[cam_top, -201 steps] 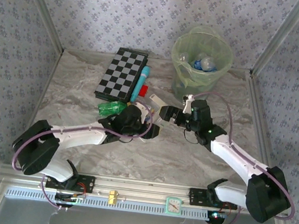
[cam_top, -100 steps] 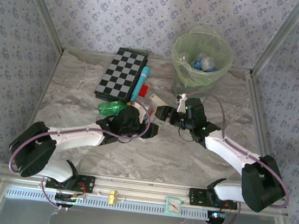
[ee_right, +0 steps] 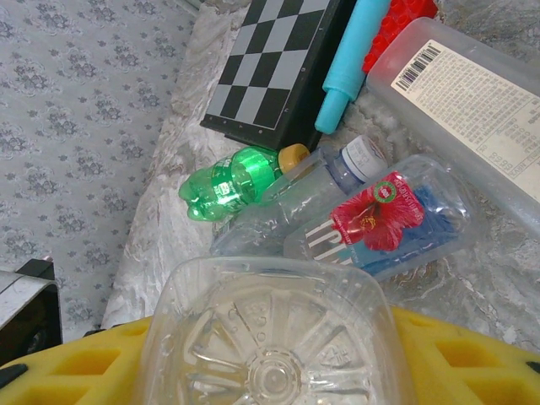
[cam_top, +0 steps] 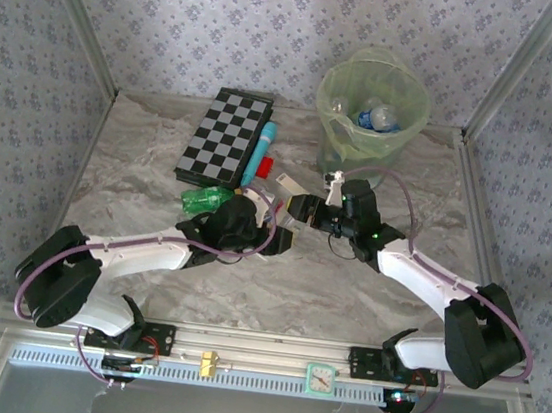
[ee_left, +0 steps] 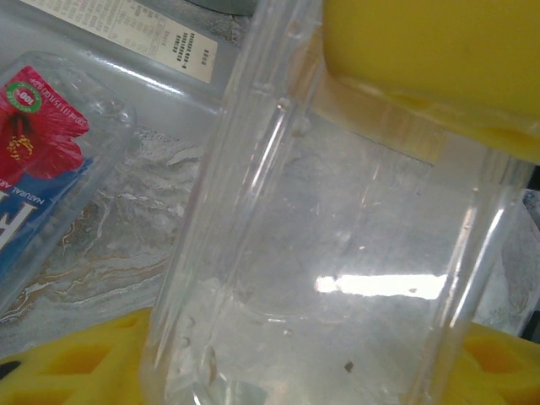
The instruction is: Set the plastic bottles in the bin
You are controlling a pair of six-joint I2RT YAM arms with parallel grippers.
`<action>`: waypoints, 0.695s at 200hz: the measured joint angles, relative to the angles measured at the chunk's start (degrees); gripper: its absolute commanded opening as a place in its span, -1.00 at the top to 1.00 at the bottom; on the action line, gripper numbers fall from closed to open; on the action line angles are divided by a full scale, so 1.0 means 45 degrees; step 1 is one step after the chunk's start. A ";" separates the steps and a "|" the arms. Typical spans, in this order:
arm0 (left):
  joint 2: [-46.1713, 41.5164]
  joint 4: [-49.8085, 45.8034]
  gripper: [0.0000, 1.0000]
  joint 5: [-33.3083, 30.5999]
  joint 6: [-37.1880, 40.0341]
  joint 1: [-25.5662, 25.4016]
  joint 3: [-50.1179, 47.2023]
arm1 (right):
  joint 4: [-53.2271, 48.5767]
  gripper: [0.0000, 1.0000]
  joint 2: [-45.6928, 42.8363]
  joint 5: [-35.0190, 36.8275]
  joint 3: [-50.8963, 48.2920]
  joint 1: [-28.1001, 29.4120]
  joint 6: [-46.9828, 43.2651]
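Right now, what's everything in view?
bin: one, pale green, far right
binned bottles: several, clear with blue
checkerboard: one, black-white, far left-centre
cyan tube: one, beside checkerboard
red block: one, beside tube
green bottle: one, centre-left
red-flower bottle: one, clear, centre
capped bottle: one, clear, beside green
flat container: one, clear, centre
clock: one, pale, front rail
left gripper: yellow, opening around clear bottle
right gripper: yellow, flanks bottle base, grip unclear

Bright even light, soft shadows, glare streak on close, blurred bottle (ee_left: 337, 278)
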 measured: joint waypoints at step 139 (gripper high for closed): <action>-0.3458 -0.1379 -1.00 -0.2453 -0.0495 0.2739 -0.1719 | -0.6076 -0.03 -0.4507 0.1671 0.3934 -0.4673 -0.3580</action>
